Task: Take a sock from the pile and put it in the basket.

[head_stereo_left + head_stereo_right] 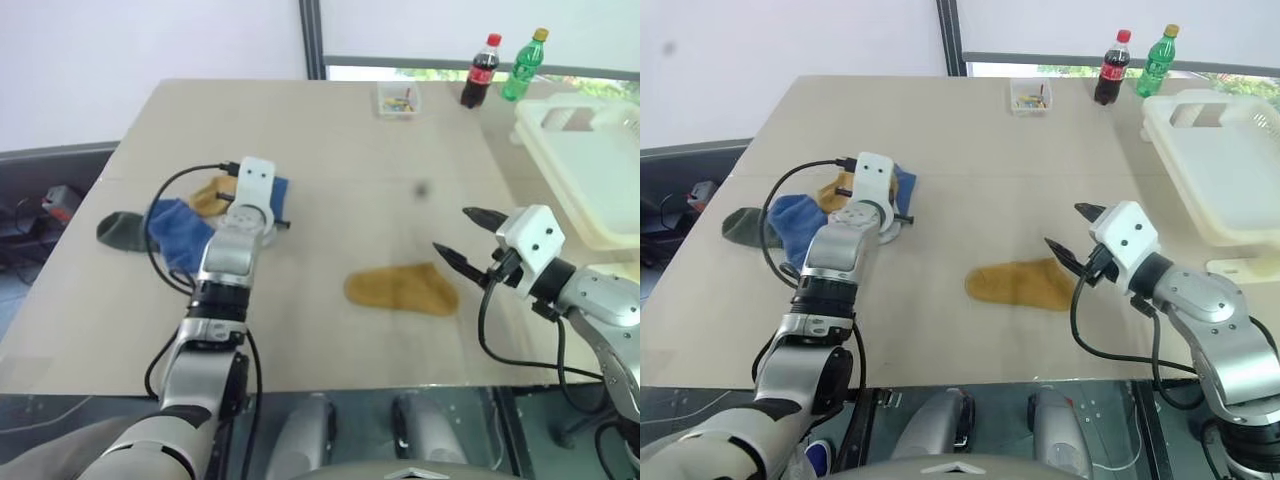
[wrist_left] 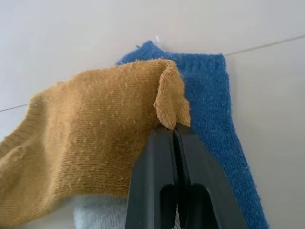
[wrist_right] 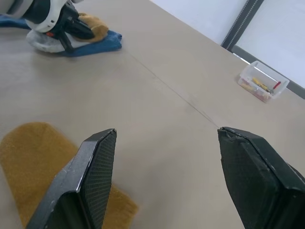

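Two weak spots stand out: the left gripper, pressed together, pinches only a small fold at the edge of a mustard-yellow knitted ankle sock in the pile of small socks on the left of the beige tabletop, so the fold could slip free on lifting; that sock lies on a blue knitted sock and a light grey-white one, which could drag along; the large cream-white rectangular plastic basket sits well apart at the far right edge, a long carry; the right gripper hangs spread and empty just beside a second mustard-yellow sock lying alone; the left arm hides much of the pile from the head views, the dark green sock is partly covered, and the basket is cut off at the frame edge.
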Controlling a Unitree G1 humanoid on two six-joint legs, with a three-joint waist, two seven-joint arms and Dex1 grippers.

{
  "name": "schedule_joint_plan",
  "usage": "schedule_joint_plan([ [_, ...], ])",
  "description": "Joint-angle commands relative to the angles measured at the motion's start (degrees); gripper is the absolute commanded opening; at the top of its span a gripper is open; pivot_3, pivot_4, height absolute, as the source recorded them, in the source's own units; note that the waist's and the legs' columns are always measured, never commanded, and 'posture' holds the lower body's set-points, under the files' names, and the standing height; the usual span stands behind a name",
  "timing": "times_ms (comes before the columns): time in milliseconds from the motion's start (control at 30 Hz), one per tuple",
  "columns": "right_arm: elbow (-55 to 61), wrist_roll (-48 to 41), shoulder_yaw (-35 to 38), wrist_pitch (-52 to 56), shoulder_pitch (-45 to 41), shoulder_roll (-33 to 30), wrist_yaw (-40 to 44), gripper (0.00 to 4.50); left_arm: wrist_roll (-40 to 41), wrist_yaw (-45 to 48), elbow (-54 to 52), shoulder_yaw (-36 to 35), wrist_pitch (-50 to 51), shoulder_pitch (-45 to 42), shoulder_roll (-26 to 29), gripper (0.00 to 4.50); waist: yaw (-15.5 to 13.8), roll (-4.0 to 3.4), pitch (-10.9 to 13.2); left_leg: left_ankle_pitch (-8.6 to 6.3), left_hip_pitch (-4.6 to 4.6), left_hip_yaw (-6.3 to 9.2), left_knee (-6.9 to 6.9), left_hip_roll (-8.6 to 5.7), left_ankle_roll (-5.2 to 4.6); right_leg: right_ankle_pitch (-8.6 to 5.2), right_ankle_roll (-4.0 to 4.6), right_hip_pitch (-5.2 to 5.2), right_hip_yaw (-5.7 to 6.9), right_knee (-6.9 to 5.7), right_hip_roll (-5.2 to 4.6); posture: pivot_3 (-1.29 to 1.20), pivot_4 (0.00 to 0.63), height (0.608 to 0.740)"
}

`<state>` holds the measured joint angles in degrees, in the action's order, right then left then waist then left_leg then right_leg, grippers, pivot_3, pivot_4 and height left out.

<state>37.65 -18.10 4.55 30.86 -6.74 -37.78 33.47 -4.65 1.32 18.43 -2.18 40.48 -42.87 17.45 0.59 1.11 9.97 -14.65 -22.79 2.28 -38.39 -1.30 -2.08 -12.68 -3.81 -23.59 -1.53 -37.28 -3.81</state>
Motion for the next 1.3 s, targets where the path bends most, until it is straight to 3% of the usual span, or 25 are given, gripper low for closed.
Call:
schedule_joint_plan([
  [33,1.2,-0.3,1.7,-1.5,-0.7,-0.7,0.5,3.51,-1.6,-1.9,-4.0,-0.7,-0.5,-0.7,1.0,0.04,-0.2,0.01,0.0,0.0,-0.03,0.01,0.0,-0.03,0.0,0.0,0.0,0.0,0.02,0.02,-0.06,0.0,0.15,0.74],
  [200,1.2,-0.4,1.6,-1.3,-1.0,-0.7,0.6,3.51,0.1,0.8,-6.2,0.6,-1.0,-0.4,-0.1,0.04,-0.4,0.01,0.0,0.0,-0.07,0.04,0.0,-0.05,0.0,0.0,-0.01,0.0,0.07,0.06,-0.1,0.0,0.15,0.74],
  [600,3.8,-0.5,2.2,0.9,-0.2,-1.3,-0.7,3.51,-0.2,14.1,-10.7,15.2,-1.4,0.2,-4.8,0.04,-0.7,0.01,0.0,0.0,-0.09,0.03,0.01,-0.08,0.0,0.0,-0.01,0.0,0.08,0.1,-0.08,0.0,0.15,0.74],
  [733,5.6,-0.4,3.8,2.0,1.5,-1.3,-1.6,3.51,0.9,16.5,-7.1,16.3,-0.4,-0.8,-7.1,0.04,-0.7,0.01,0.0,0.0,-0.09,0.05,0.0,-0.07,-0.01,-0.01,-0.01,0.01,0.09,0.1,-0.08,0.0,0.15,0.74],
  [1000,8.0,-0.2,5.2,3.3,3.9,-1.4,-2.7,3.51,7.5,21.0,-0.5,15.1,2.2,-6.2,-20.2,0.04,-1.5,0.05,0.0,0.0,-0.23,0.13,-0.05,-0.12,-0.02,-0.01,-0.02,0.02,0.23,0.19,-0.11,0.0,0.15,0.74],
  [1200,6.5,0.7,5.3,2.5,5.5,-3.1,-1.8,3.51,10.3,21.3,2.9,12.7,1.6,-8.4,-24.3,0.04,-0.8,0.03,0.0,-0.01,-0.17,0.04,-0.01,-0.14,-0.03,-0.01,-0.03,0.02,0.15,0.24,-0.03,0.0,0.15,0.74],
  [1267,5.3,1.3,5.2,2.3,5.9,-3.4,-1.9,3.51,11.8,21.9,1.1,11.2,2.8,-8.1,-23.2,1.05,-0.5,0.03,0.0,-0.01,-0.15,0.04,-0.01,-0.08,-0.03,-0.02,-0.02,0.02,0.13,0.22,0.07,0.0,0.15,0.74],
  [1300,4.0,1.7,5.2,1.9,5.8,-3.6,-1.8,3.51,12.0,22.5,0.1,10.8,3.2,-7.9,-22.0,1.31,-0.3,0.03,0.0,-0.01,-0.15,0.05,-0.01,-0.07,-0.02,-0.02,-0.02,0.01,0.13,0.22,0.09,0.0,0.15,0.74],
])
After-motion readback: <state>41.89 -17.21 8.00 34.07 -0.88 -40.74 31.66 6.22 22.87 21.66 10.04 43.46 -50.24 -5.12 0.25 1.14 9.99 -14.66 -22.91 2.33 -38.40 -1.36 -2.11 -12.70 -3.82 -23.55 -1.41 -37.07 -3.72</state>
